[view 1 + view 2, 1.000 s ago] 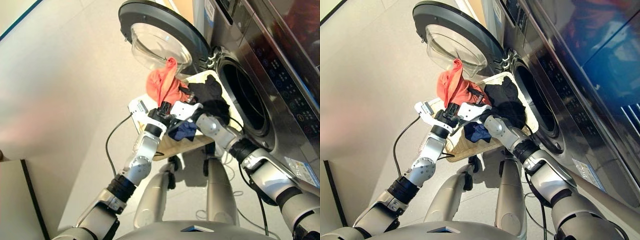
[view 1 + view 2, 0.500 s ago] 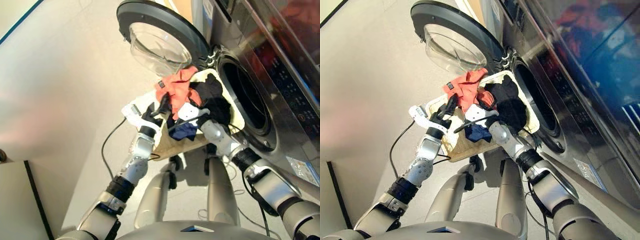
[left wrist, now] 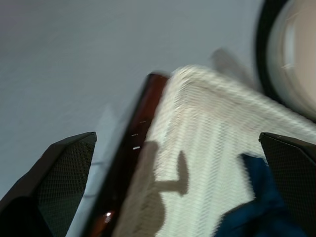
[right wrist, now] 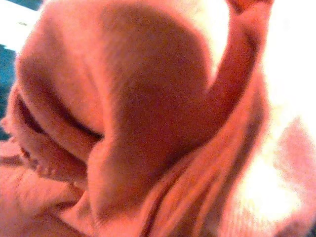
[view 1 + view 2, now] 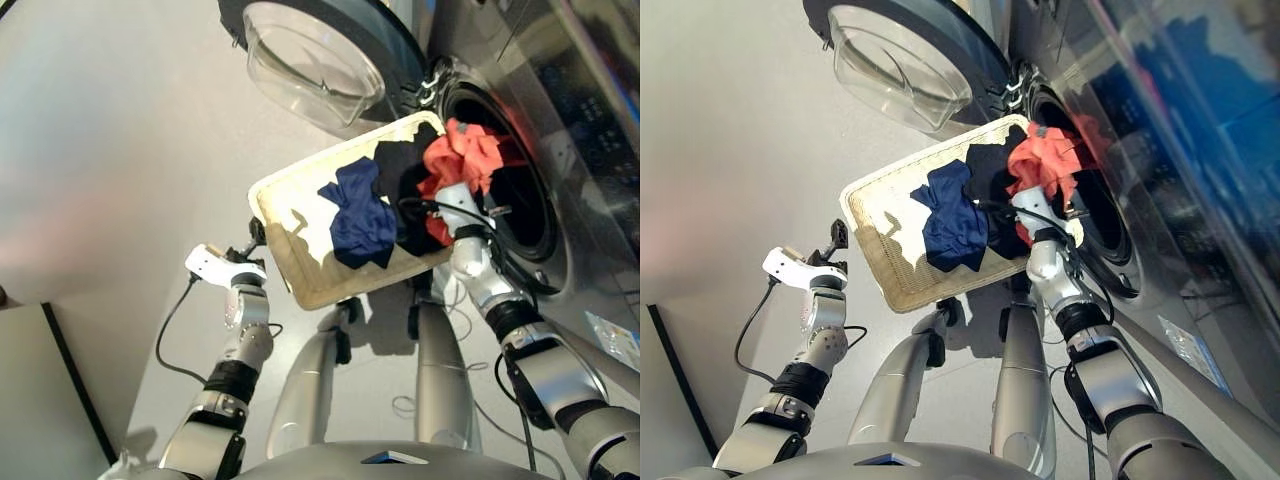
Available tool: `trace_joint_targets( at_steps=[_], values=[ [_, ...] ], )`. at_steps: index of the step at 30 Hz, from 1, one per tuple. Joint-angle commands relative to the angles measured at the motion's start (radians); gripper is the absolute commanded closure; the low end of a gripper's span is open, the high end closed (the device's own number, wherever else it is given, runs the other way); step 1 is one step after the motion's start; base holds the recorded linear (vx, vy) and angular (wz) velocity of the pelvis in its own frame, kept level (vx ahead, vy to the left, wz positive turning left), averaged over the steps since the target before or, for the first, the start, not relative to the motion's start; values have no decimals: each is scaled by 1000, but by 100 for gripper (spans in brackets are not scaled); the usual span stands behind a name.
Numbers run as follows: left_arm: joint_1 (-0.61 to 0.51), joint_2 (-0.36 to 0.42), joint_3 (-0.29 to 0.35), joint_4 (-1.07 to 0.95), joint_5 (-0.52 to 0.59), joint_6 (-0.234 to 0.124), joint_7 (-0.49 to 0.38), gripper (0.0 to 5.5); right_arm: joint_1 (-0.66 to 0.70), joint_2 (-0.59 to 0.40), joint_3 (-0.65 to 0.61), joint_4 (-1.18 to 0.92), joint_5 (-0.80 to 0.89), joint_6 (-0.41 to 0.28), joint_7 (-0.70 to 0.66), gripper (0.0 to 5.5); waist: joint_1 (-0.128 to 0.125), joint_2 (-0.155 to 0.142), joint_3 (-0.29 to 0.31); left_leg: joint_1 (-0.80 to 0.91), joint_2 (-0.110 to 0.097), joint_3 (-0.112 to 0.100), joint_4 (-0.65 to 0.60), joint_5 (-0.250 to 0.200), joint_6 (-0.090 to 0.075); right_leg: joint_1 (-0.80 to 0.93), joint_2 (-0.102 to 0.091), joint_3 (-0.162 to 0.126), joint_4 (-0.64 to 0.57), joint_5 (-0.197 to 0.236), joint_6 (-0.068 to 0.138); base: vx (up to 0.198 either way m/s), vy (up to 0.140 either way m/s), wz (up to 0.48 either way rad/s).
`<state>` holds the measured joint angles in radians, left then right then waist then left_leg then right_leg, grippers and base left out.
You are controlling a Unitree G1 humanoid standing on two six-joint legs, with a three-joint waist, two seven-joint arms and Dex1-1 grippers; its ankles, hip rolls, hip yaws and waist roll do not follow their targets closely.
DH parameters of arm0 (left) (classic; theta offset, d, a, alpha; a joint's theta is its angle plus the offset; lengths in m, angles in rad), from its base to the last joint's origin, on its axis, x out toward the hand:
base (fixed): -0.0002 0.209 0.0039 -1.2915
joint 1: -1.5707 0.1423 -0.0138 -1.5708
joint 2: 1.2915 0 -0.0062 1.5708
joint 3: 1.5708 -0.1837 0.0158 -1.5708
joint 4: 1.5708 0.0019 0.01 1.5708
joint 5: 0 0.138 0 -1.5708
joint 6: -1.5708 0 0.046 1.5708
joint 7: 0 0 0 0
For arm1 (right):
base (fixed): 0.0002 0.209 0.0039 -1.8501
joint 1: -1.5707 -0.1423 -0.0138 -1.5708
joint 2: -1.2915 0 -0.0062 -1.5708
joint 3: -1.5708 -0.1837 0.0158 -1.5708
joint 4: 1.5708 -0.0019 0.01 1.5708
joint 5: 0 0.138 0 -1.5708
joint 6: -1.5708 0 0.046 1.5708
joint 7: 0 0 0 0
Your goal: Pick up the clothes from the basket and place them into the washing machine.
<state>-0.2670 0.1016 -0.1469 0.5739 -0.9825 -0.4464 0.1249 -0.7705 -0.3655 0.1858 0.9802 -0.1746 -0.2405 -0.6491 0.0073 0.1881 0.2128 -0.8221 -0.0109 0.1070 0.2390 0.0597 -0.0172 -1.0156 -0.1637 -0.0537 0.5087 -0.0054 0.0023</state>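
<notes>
Legible text: none that I can read.
Washing machine [image 5: 560, 120] front, at my 1 o'clock: faint panel markings, too small to read.
Sticker [image 5: 618, 343], at my 3 o'clock: print unreadable.

A smooth, pale grey-beige floor [image 5: 110, 150] fills most of the scene, brightly lit, with a soft pinkish glare at one edge. A dark line [image 5: 62, 385] crosses its lower left corner, bordering a lighter cream panel [image 5: 25, 410].
</notes>
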Motion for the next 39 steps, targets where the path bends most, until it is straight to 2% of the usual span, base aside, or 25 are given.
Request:
trace_joint_targets(
  at_steps=[1, 4, 6, 7, 8, 13, 15, 17, 18, 19, 20, 24, 26, 29, 32, 35, 38, 39],
  values=[
    [9, 81, 9, -6, 56, -47, 21, 0, -211, -100, -36, 73, 79, -8, -144, 550, 22, 31, 32, -99, 23, -75, 159, -93, 11, -49, -35, 32, -102, 129, 100, 0, 0, 0],
    [29, 97, -3, 4, 32, -43, 23, 0, -342, -217, -106, 156, 220, -12, -210, 550, 43, 45, 30, -166, 15, -83, 209, -100, 11, -123, -39, 40, -35, 116, 97, 12, 32, 131],
    [35, 106, -18, 5, 13, -38, 20, 0, -416, -298, -85, 218, 306, -21, -206, 550, 58, 47, 29, -209, 10, -86, 242, -103, 12, -169, -39, 48, 7, 110, 98, 61, 32, 237],
    [41, 106, -21, 1, 4, -35, 20, 0, -446, -325, -81, 231, 341, -27, -212, 550, 67, 49, 26, -214, 13, -96, 263, -133, 8, -181, -31, 50, 33, 77, 106, 111, -1, 182],
    [46, 107, -24, -4, -5, -34, 20, 0, -479, -363, -75, 239, 376, -40, -228, 550, 71, 49, 30, -240, 15, -99, 297, -144, 10, -208, -28, 53, 63, 68, 105, 100, -8, 110],
    [24, 115, -49, 2, -20, -31, 41, 0, -550, -507, -68, 230, 444, -44, -348, 550, 49, 31, 42, -330, 9, -119, 399, -167, 5, -291, -16, 57, 150, 45, 102, 0, 0, 0],
    [9, 114, -51, -17, -35, -40, 47, 0, -548, -530, -76, 215, 468, -59, -379, 550, 40, 26, 42, -357, 6, -123, 427, -172, 2, -315, -12, 54, 181, 42, 103, 0, 0, 0],
    [6, 117, -57, -39, -33, -43, 47, 0, -535, -534, -86, 197, 498, -76, -354, 550, 34, 14, 38, -373, 5, -125, 446, -179, 0, -324, -12, 51, 190, 43, 102, 0, 0, 0],
    [2, 121, -57, -46, -26, -45, 44, 0, -516, -528, -69, 186, 509, -71, -301, 382, 30, 5, 36, -376, 6, -124, 449, -179, -1, -323, -10, 50, 192, 46, 102, 0, 0, 0],
    [0, 123, -51, -49, -20, -44, 40, 0, -501, -520, -55, 174, 528, -79, -229, 134, 26, -2, 36, -378, 7, -122, 454, -181, -2, -321, -8, 51, 189, 49, 102, 0, 0, 0],
    [-3, 124, -50, -52, -18, -45, 34, 0, -487, -513, -55, 174, 559, -99, -193, 0, 21, -7, 36, -379, 9, -122, 458, -182, -4, -318, -8, 50, 186, 52, 101, 0, 0, 0],
    [-16, 134, -48, -67, 5, -28, -12, 0, -387, -414, -47, 138, 727, -172, 83, 0, 8, -21, 38, -364, 13, -123, 462, -183, -8, -287, -7, 42, 163, 67, 100, 0, 0, 0],
    [-29, 150, -64, -64, 24, -4, -45, 0, -340, -357, -41, 144, 799, -180, 208, 0, 6, -23, 40, -348, 16, -124, 452, -180, -12, -261, -9, 40, 144, 76, 100, 0, 0, 0],
    [-74, 179, -86, -54, 71, 9, -81, 0, -314, -279, 7, 143, 841, -176, 347, 0, -1, -32, 45, -301, 26, -119, 407, -170, -21, -200, -17, 30, 82, 87, 101, 0, 0, 0],
    [-155, 190, -107, -22, 112, 9, -84, 0, -290, -206, 64, 57, 802, -188, 392, 0, -14, -44, 50, -242, 32, -115, 334, -153, -30, -140, -19, 22, 13, 96, 100, -18, -12, -23],
    [-233, 168, -116, 16, 110, 9, -88, 0, -243, -148, 90, -41, 798, -194, 436, 0, -29, -56, 60, -188, 34, -110, 269, -138, -34, -92, -20, 12, -38, 103, 101, -35, -26, -40],
    [-291, 143, -131, 69, 138, 16, -76, 0, -181, -95, 162, -172, 753, -193, 486, 0, -46, -73, 63, -142, 41, -101, 212, -125, -37, -59, -13, 16, -82, 112, 101, -47, -28, -5],
    [-310, 143, -134, 90, 149, 20, -79, 0, -174, -95, 176, -206, 735, -190, 499, 0, -58, -82, 65, -147, 35, -94, 194, -90, -32, -61, -20, 16, -108, 145, 95, -104, -25, -27]
  ],
)
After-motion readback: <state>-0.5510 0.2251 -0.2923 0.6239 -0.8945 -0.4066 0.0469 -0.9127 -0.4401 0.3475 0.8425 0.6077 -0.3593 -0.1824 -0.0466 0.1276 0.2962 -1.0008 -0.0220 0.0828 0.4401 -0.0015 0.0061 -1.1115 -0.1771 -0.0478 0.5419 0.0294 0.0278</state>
